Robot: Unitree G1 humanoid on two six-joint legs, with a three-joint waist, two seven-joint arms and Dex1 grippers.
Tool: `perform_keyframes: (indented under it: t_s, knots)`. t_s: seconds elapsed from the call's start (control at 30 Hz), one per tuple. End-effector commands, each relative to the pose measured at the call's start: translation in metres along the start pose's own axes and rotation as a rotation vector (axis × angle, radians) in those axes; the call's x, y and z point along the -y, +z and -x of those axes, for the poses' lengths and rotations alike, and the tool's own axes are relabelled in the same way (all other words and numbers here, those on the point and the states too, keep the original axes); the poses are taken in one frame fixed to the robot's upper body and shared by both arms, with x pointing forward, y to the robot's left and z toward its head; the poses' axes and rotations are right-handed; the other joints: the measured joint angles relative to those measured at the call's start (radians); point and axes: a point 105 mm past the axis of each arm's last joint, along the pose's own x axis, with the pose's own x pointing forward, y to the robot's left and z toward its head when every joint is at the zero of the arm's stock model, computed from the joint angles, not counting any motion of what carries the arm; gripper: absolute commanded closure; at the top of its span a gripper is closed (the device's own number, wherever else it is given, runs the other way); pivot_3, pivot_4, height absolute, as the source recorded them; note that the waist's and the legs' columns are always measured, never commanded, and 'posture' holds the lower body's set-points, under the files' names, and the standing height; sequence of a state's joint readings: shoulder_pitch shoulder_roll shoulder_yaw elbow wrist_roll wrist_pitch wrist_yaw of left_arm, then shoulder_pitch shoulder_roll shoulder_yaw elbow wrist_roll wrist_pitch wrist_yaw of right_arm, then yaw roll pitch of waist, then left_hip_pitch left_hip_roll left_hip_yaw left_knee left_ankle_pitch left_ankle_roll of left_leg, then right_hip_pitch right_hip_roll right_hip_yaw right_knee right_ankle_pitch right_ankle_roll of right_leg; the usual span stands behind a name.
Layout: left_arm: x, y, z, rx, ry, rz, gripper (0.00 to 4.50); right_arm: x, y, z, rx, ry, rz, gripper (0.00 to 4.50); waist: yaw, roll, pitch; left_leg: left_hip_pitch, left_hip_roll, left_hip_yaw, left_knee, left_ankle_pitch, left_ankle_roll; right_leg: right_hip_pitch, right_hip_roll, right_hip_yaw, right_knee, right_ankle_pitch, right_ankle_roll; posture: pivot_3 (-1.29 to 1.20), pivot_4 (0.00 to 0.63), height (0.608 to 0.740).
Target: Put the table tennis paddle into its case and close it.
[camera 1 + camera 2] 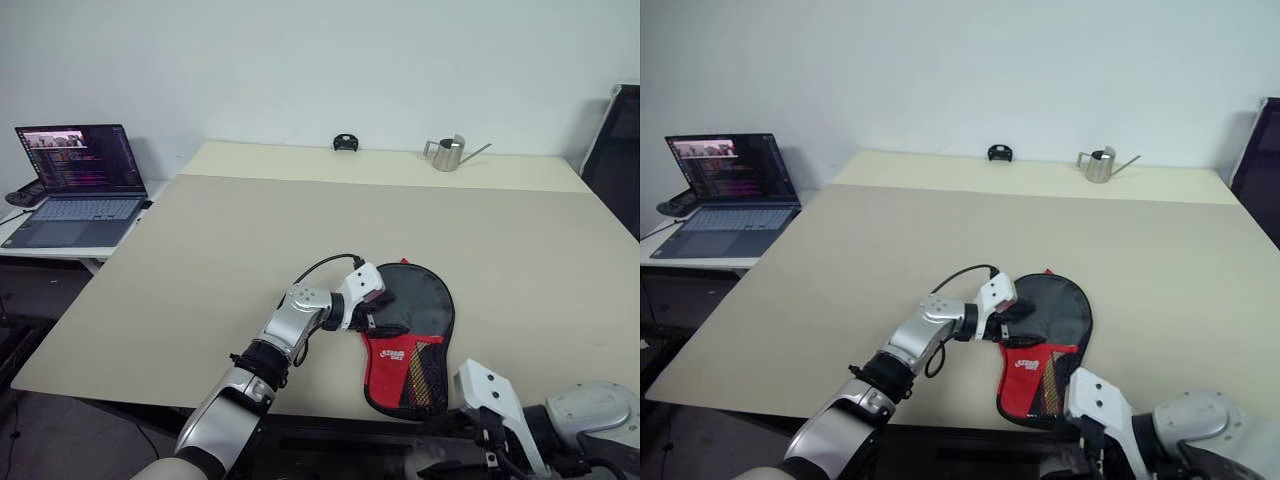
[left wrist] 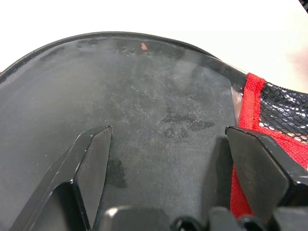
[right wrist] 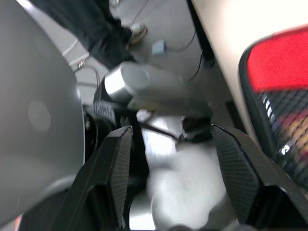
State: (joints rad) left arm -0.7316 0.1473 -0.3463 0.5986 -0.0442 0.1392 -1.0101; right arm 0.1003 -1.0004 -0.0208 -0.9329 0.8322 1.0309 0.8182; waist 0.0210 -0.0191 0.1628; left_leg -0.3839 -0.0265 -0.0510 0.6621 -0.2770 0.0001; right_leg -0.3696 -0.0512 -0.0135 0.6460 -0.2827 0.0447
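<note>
- The case (image 1: 410,340), black with a red mesh-pocketed panel, lies flat on the bench (image 1: 200,250)
- Left hand (image 1: 378,312) rests on its round end, fingers spread wide
- Right hand (image 3: 168,178) is open, empty, just off the case's narrow end

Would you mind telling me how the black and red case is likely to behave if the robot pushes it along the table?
The case lies flat on the table, so it would probably slide, not roll or tip. Its fabric and mesh look soft, so an edge may buckle. The left gripper rests open on it.
</note>
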Motion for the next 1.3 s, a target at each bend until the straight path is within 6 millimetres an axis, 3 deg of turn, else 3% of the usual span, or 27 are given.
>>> perform_keyframes:
  t_s: [0.03,0.17,0.37,0.6,0.73,0.93,1.0,1.13,1.3]
  knots:
    - [0.006,-0.033,-0.002,-0.103,-0.004,0.078,0.40,0.006,0.008,0.007,0.043,-0.026,0.008,1.58,0.000,0.000,0.000,0.000,0.000,0.000,0.000,0.000,0.000,0.000,0.000,0.000,0.000,0.000,0.000,0.00,0.150,0.740]
    - [0.007,-0.032,-0.002,-0.102,-0.006,0.077,0.40,0.021,0.009,0.015,0.066,-0.080,-0.011,1.58,0.001,0.000,0.000,0.000,0.000,0.000,0.000,0.000,0.000,0.000,0.000,0.000,0.000,0.000,0.000,0.00,0.150,0.740]
    - [0.006,-0.027,0.001,-0.084,-0.009,0.068,0.40,0.057,0.033,0.035,0.183,-0.235,-0.009,1.58,0.001,0.000,0.000,0.000,0.000,0.000,0.000,0.000,0.000,0.000,0.000,0.000,0.000,0.002,-0.004,0.00,0.150,0.740]
    - [0.002,0.010,0.010,0.047,-0.024,0.046,0.40,0.085,0.050,0.052,0.281,-0.348,-0.005,1.58,0.000,0.000,0.000,-0.003,0.000,0.000,0.000,0.000,0.000,-0.004,0.000,0.000,0.001,0.003,-0.005,0.00,0.150,0.740]
    - [0.005,0.041,0.037,0.139,-0.055,0.013,0.40,0.109,0.059,0.068,0.335,-0.438,0.010,1.58,-0.010,0.001,0.002,-0.009,0.000,0.001,0.000,0.000,0.000,-0.009,0.000,0.001,0.002,0.003,-0.005,0.00,0.150,0.740]
    - [0.000,0.062,0.086,0.210,0.034,0.042,0.40,0.141,0.067,0.089,0.392,-0.558,0.047,1.58,-0.015,0.002,0.002,-0.016,0.000,0.001,0.001,0.001,-0.001,-0.016,0.000,0.002,0.003,0.003,-0.006,0.00,0.150,0.740]
    - [-0.004,0.059,0.103,0.215,0.110,0.060,0.40,0.154,0.066,0.098,0.406,-0.594,0.045,1.58,-0.016,0.002,0.002,-0.016,0.000,0.001,0.001,0.001,-0.001,-0.016,0.000,0.001,0.003,0.003,-0.006,0.00,0.150,0.740]
    - [-0.007,0.034,0.149,0.192,0.316,0.123,0.40,0.184,0.067,0.118,0.454,-0.676,0.026,1.58,-0.028,0.004,0.003,-0.015,0.000,0.002,0.001,0.001,-0.001,-0.016,0.000,0.003,0.003,0.003,-0.006,0.00,0.150,0.740]
    - [-0.002,0.022,0.176,0.144,0.480,0.132,0.40,0.215,0.059,0.150,0.444,-0.746,0.001,1.58,-0.019,0.005,0.005,-0.015,0.000,0.003,0.001,0.001,0.000,-0.017,0.000,0.003,0.004,0.003,-0.006,0.00,0.150,0.740]
